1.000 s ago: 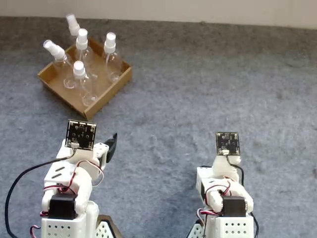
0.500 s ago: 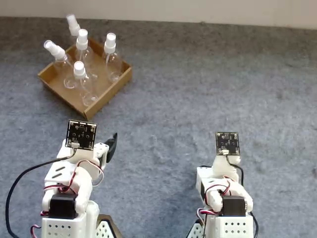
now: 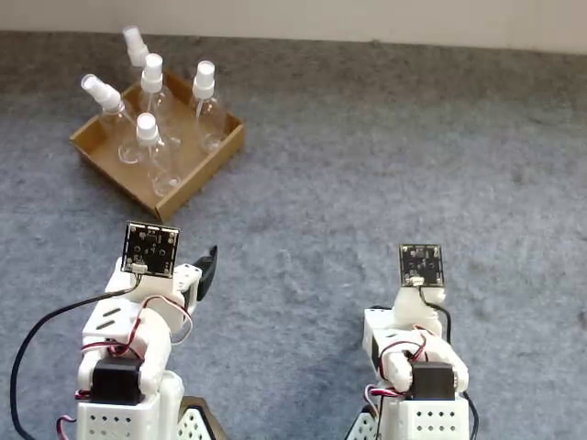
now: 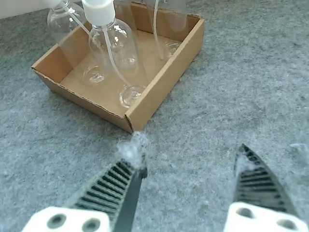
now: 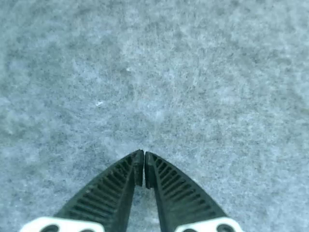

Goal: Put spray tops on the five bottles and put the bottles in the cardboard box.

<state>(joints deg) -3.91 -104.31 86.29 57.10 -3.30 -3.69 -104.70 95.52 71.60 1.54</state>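
Five bottles (image 3: pixel 209 112) stand upright together in the cardboard box (image 3: pixel 207 170) at the upper left of the high view, each with a white spray top (image 3: pixel 204 71). The rearmost one sits at the box's far corner, and whether it is inside the wall cannot be told. The box rests on the grey carpet (image 3: pixel 385 156). At the lower left of the frame the left gripper (image 4: pixel 190 164) hangs just short of the box's near corner, its jaws spread wide apart and holding nothing. A tuft of grey lint (image 4: pixel 133 148) sits at one fingertip. At the lower right, well apart from the box, the right gripper (image 5: pixel 144 162) points down at bare carpet with its jaws pressed together, empty.
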